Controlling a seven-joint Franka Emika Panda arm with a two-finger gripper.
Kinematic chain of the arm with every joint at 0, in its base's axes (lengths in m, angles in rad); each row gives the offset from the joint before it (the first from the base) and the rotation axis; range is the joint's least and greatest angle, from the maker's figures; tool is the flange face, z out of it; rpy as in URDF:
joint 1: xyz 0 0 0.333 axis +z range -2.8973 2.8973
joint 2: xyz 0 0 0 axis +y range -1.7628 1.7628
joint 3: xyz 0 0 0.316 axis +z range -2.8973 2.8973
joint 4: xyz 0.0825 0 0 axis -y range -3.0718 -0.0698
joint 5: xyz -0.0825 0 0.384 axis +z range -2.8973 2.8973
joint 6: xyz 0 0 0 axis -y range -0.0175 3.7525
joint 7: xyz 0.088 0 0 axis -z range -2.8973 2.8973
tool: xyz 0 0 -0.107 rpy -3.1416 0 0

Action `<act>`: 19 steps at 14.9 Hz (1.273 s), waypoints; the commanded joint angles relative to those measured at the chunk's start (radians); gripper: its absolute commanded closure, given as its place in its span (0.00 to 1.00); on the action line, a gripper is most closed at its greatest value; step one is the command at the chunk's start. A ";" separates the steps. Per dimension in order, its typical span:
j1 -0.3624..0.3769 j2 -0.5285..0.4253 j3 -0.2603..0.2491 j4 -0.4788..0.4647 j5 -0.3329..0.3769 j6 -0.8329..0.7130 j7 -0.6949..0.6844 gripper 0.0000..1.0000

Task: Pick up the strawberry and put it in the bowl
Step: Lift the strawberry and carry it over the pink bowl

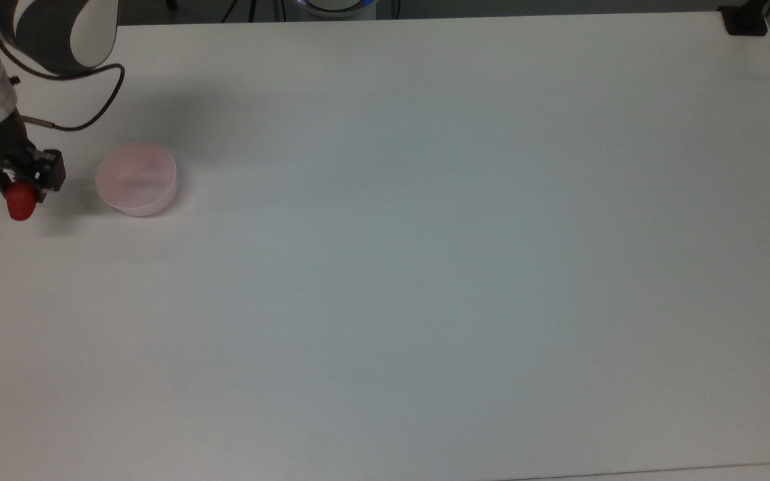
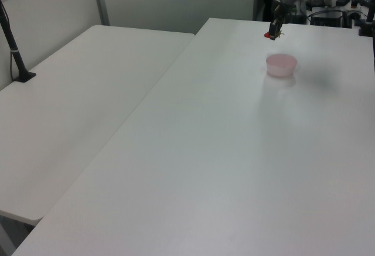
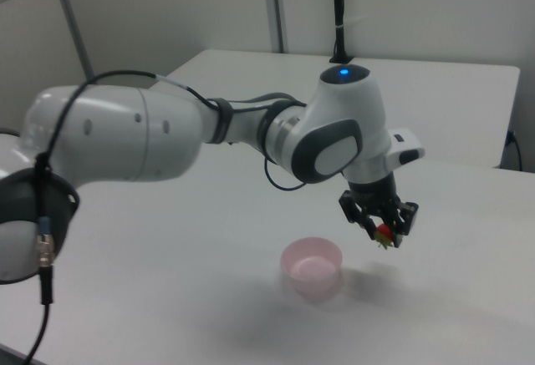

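The gripper point(image 3: 384, 230) has its jaws closed on the strawberry point(image 1: 21, 201), which hangs clear of the white bench point(image 1: 425, 267), off to the top view's left of the pink bowl point(image 1: 136, 178). The bowl sits empty, near but apart from the fruit. To my eye the carry is the job now: slide across until the berry is over the middle of the bowl, keeping it above the rim, then lower a touch before letting go, so it doesn't bounce out or tip the light bowl.
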 commanded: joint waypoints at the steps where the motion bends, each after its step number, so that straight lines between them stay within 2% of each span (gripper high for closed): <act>1: 0.012 -0.129 0.008 -0.152 0.012 -0.020 -0.003 0.64; 6: 0.019 -0.212 0.028 -0.270 0.012 -0.023 -0.005 0.64; 11: 0.081 -0.216 0.026 -0.298 0.007 -0.033 0.009 0.62; 15: 0.117 -0.218 0.026 -0.298 0.001 -0.108 0.011 0.60; 16: 0.119 -0.216 0.026 -0.298 -0.008 -0.128 0.009 0.53; 17: 0.119 -0.218 0.026 -0.295 -0.025 -0.154 0.009 0.37; 19: 0.119 -0.232 0.026 -0.278 -0.033 -0.214 0.009 0.00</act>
